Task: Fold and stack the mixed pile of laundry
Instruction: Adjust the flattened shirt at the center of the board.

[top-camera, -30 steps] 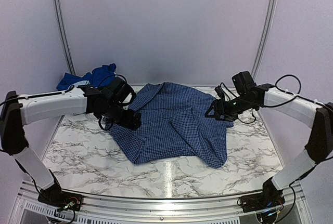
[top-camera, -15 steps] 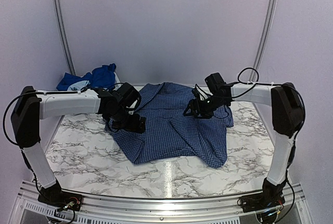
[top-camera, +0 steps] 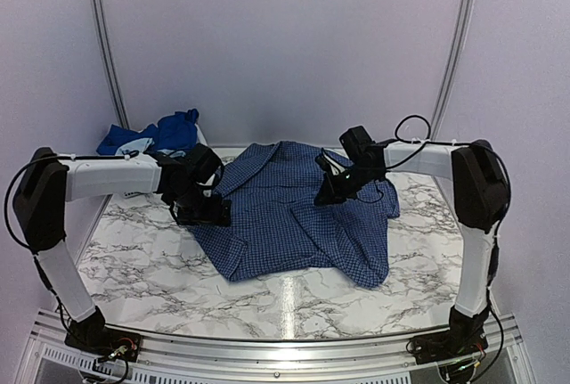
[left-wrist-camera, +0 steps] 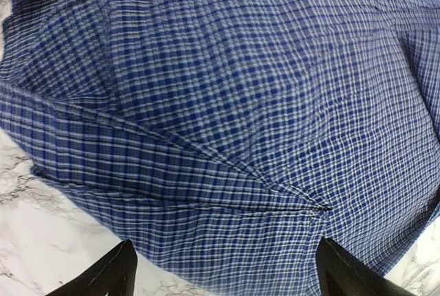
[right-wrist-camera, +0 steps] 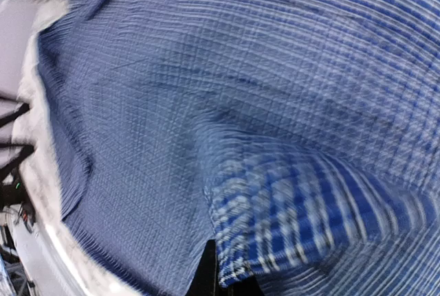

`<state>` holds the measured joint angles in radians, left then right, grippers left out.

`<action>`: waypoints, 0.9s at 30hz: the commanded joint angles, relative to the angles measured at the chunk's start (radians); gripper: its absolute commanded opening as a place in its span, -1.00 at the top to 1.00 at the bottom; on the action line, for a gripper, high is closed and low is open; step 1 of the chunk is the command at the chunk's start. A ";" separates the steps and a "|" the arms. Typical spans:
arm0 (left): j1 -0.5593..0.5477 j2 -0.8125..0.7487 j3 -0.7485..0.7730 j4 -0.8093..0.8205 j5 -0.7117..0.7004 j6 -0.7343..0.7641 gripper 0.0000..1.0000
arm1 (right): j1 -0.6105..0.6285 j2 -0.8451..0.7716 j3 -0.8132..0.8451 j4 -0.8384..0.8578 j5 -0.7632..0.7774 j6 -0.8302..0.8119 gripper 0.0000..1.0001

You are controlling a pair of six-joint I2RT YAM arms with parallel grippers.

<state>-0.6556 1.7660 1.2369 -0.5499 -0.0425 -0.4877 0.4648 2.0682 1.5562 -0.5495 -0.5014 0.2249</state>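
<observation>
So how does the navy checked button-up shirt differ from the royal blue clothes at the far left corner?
The navy checked button-up shirt is patterned; the royal blue clothes are plain. The shirt lies spread across the middle of the white marbled table; the blue clothes sit bunched in a heap. Both are blue and not yet folded.

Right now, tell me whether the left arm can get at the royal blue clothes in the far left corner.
Probably yes. The left gripper is open over the checked shirt's left edge, and nothing stands between it and the royal blue clothes just beyond.
</observation>
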 commanded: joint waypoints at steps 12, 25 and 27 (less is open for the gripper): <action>0.116 -0.240 -0.044 -0.042 0.059 0.044 -0.84 | 0.527 -0.765 -0.467 -0.058 -0.195 0.047 1.00; 0.028 -0.212 -0.098 -0.034 0.071 0.117 -0.71 | 0.391 -0.643 -0.271 -0.143 -0.186 -0.084 1.00; 0.025 -0.198 -0.103 -0.017 0.067 0.084 -0.65 | 0.306 -0.639 -0.272 -0.156 -0.118 -0.092 1.00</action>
<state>-0.6209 1.5383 1.1469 -0.5625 0.0437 -0.3939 0.9138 1.4258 1.2461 -0.6621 -0.7296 0.1658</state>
